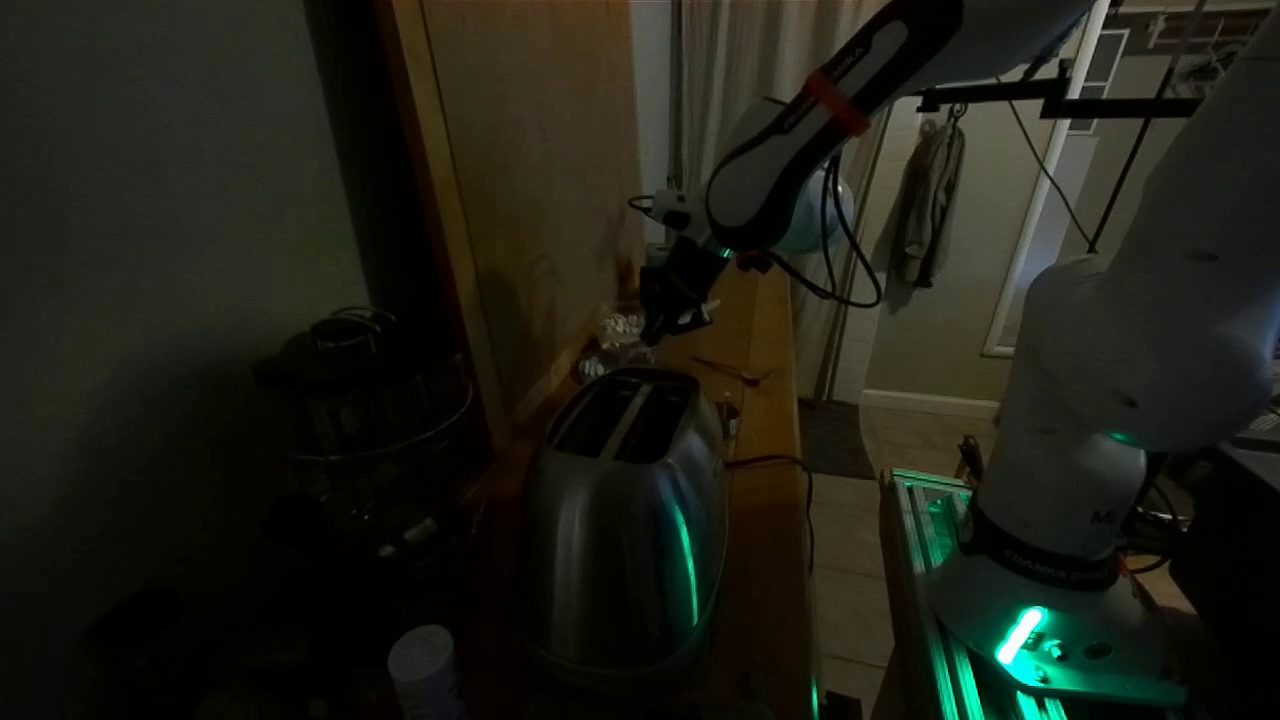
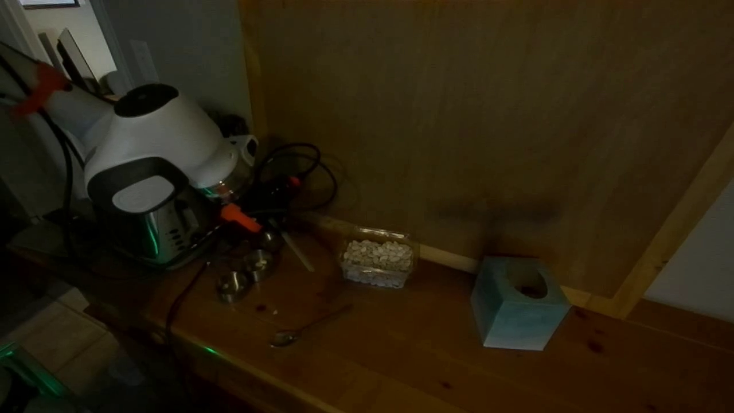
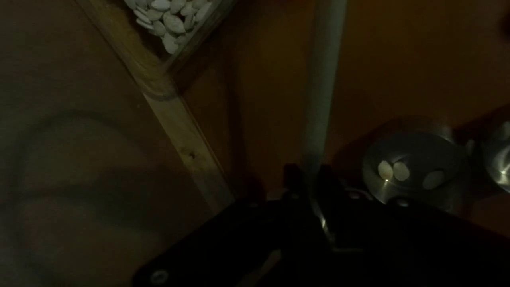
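Clamped the pale stick [image 3: 324, 79] in a narrow-set gripper [image 3: 310, 175], over the bench [image 2: 436, 344] between steel cup [image 3: 414, 149] and plastic tub [image 3: 201, 38], with the grip seemingly done, few seeds [image 3: 401, 171] in the cup and plenty left in the tub!

Counter [image 2: 401, 350]: seed tub [image 2: 375, 278] between cups [image 2: 230, 291] and tissue box [image 2: 513, 328]; spoon [image 2: 285, 338] before tub; stick [image 3: 324, 71] in pincer [image 3: 309, 175].

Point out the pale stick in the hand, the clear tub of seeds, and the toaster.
pale stick [image 3: 323, 79]: wrist view, on its exposed shaft
clear tub [image 2: 375, 278]: in an exterior view, on its front wall
toaster [image 1: 625, 550]: in an exterior view, on its metal end
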`<state>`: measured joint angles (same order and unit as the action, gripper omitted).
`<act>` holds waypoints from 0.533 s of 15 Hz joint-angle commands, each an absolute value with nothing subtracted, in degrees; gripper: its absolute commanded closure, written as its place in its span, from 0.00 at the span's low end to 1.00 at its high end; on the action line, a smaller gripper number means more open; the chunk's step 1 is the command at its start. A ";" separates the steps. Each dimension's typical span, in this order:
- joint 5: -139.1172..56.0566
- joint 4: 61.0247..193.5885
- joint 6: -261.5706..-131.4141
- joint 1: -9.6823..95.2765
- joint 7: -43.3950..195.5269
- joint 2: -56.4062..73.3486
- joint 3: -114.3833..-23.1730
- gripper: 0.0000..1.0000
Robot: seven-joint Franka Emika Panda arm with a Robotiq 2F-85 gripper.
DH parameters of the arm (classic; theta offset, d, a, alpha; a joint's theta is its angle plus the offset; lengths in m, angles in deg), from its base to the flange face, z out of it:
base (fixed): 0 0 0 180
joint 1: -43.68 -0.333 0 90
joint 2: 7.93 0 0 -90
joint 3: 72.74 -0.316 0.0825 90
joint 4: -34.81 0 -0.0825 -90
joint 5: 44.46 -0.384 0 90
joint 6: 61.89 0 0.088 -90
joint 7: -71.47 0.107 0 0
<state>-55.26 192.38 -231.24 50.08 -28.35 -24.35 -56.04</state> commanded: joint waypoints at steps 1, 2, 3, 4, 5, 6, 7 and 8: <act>-55.88 192.38 -234.65 48.76 -33.74 -24.09 -55.29 0.96; -55.85 192.38 -234.98 48.63 -35.14 -24.02 -55.19 0.96; -55.96 192.38 -235.57 48.39 -36.53 -23.86 -55.01 0.96; -55.96 192.38 -235.66 48.29 -37.85 -23.82 -54.88 0.96; -55.99 192.38 -236.18 48.26 -38.97 -23.66 -54.81 0.96; -56.14 192.38 -236.55 48.18 -39.96 -23.57 -54.67 0.96; -56.46 192.38 -237.08 47.95 -41.03 -23.53 -54.46 0.96; -57.28 192.38 -238.58 47.03 -42.31 -23.44 -53.85 0.96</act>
